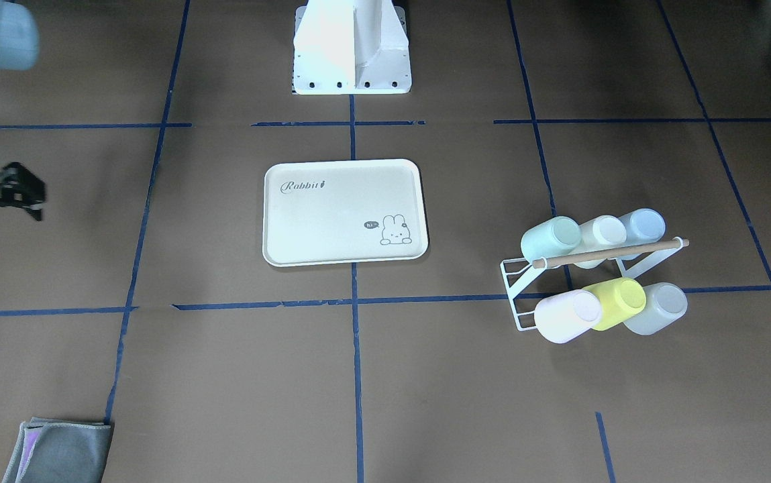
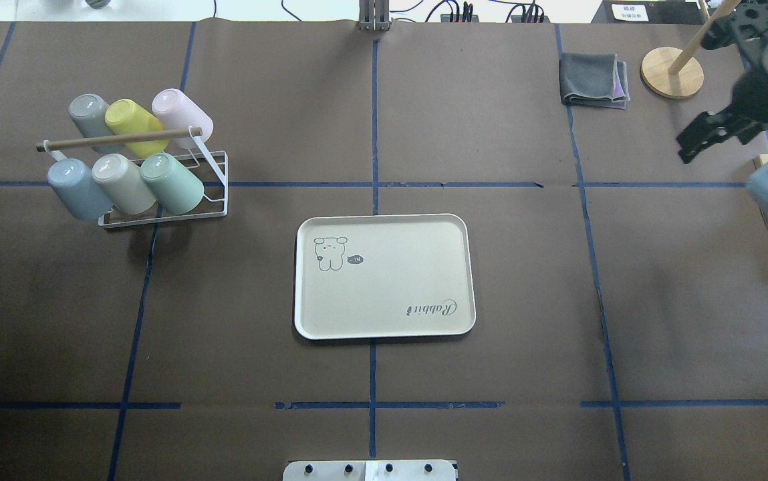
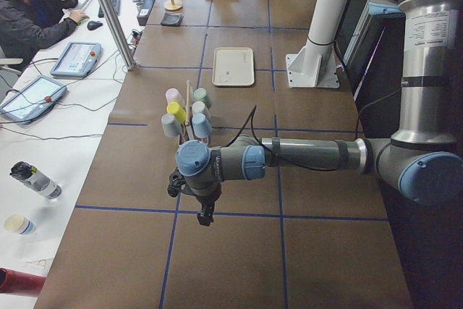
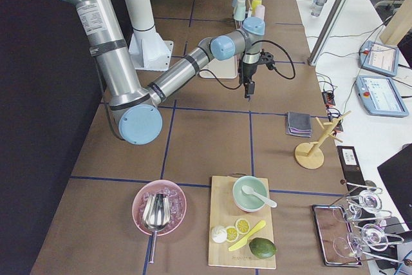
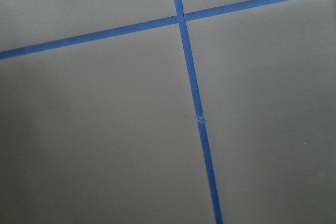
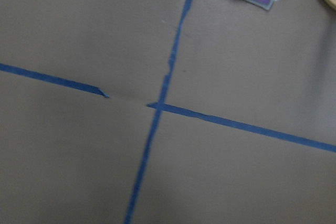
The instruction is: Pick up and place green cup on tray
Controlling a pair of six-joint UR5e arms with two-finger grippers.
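You have everything left: the green cup [image 2: 173, 184] hangs on the rack [image 2: 63, 144], the tray [image 2: 390, 280] is bare, and the left fingers [image 3: 205, 215] and right fingers [image 2: 690, 145] hold nothing, both wide open.

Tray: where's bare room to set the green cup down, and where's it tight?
The tray holds nothing; widest bare patch lies between bunny drawing and Rabbit script. Bare table between tray and rack. Tight at the rack: green cup packed beside beige cup, row end nearest the tray.
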